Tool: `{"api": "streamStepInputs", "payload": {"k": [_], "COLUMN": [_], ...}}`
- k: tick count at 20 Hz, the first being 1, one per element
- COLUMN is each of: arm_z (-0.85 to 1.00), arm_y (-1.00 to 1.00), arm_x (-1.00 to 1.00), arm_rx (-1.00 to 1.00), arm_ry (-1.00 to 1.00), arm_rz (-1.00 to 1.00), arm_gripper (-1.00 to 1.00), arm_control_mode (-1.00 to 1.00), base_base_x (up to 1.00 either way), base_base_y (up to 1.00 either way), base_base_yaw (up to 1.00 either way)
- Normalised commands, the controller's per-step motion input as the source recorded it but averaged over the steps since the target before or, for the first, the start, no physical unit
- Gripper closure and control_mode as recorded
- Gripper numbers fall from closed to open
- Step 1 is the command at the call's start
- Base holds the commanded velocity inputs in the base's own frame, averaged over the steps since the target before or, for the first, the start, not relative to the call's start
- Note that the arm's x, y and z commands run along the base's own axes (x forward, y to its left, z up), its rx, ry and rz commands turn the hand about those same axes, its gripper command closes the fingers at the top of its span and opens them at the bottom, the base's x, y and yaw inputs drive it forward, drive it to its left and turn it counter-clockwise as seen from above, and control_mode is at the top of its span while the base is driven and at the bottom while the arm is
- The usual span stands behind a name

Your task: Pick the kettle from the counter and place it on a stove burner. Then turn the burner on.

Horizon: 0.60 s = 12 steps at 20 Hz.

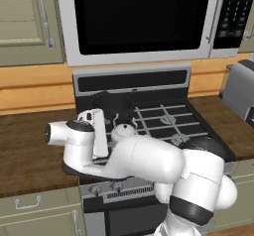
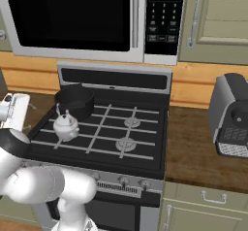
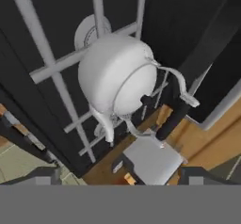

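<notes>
The kettle (image 2: 66, 124) is seen standing upright on the grate bars of the cooktop (image 2: 145, 142), over the front left burner (image 3: 92, 30), whose round grey cap shows just past the kettle's body in the hand view. Its thin arched handle is raised over the knobbed lid. In the left base view the kettle (image 1: 123, 131) is partly hidden behind the white arm. Just behind it, on the rear left burner, a black pot (image 2: 74, 100) is set, close to the kettle but apart from it.

The gripper (image 3: 120, 173) is held to the left of the kettle, looking across at it; its jaws are spread wide, one dark tip at each side of the hand view's lower edge, and nothing is grasped between them. The kettle is not touched by either tip.

The dark wood surface (image 1: 30, 150) lies to the left of the cooktop and continues on the right, where a coffee machine stands near the wall. A row of knobs (image 2: 123, 180) is set along the stove's front edge. A microwave (image 2: 72, 16) is mounted above.
</notes>
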Motion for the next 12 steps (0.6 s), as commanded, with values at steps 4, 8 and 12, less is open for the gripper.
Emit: {"api": "streamStepInputs", "payload": {"k": [4, 8, 12], "arm_z": [-0.81, -1.00, -0.85], "arm_y": [0.42, 0.16, 0.34], "arm_x": [-1.00, -0.91, -0.25], "arm_rx": [-0.38, -0.51, -0.46], "arm_ry": [0.00, 0.04, 0.06], "arm_rz": [0.47, 0.57, 0.44], "arm_gripper": [-1.00, -1.00, -1.00], "arm_control_mode": [-1.00, -1.00, -1.00], "base_base_x": [0.00, 0.00, 0.00], "base_base_y": [0.00, 0.00, 0.00], "base_base_yaw": [0.00, 0.00, 0.00]}}
